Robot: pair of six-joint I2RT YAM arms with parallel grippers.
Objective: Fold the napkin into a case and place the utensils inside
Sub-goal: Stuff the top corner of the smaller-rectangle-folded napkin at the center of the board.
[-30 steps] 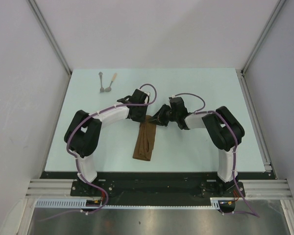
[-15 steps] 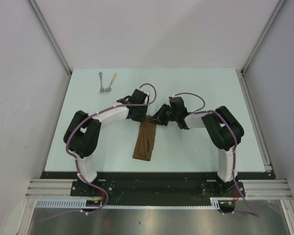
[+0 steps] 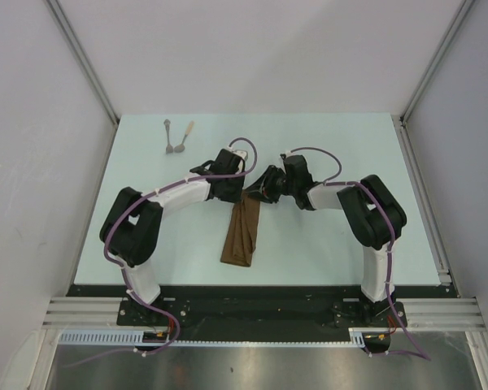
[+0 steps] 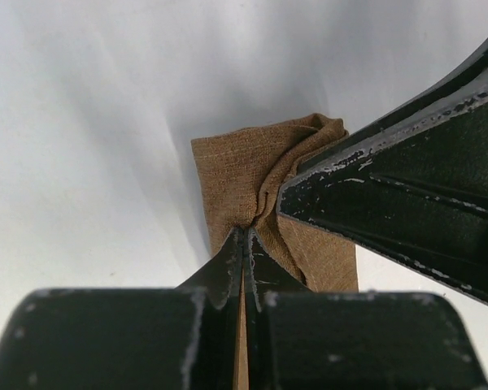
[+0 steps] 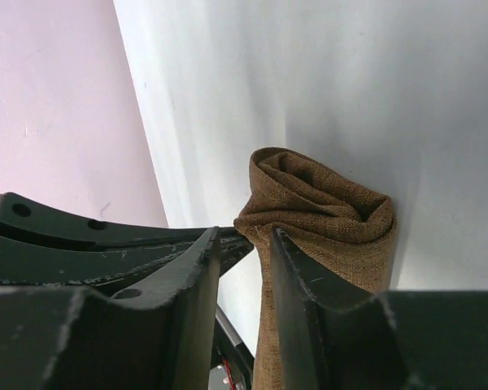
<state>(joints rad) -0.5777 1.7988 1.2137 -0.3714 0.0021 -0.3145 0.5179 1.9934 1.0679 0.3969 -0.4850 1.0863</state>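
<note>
Your left fingers (image 4: 224, 268) are pressed together on the far end of the napkin (image 4: 232, 175), with a sliver of brown cloth pinched between them. Your right fingers (image 5: 197, 284) sit at that same bunched end with a narrow gap between them and the cloth's edge at the gap; whether they grip it cannot be told. The napkin lies as a long, narrow folded strip mid-table (image 3: 333, 154). The two utensils (image 3: 177, 138) lie side by side near the far left corner, well apart from it.
</note>
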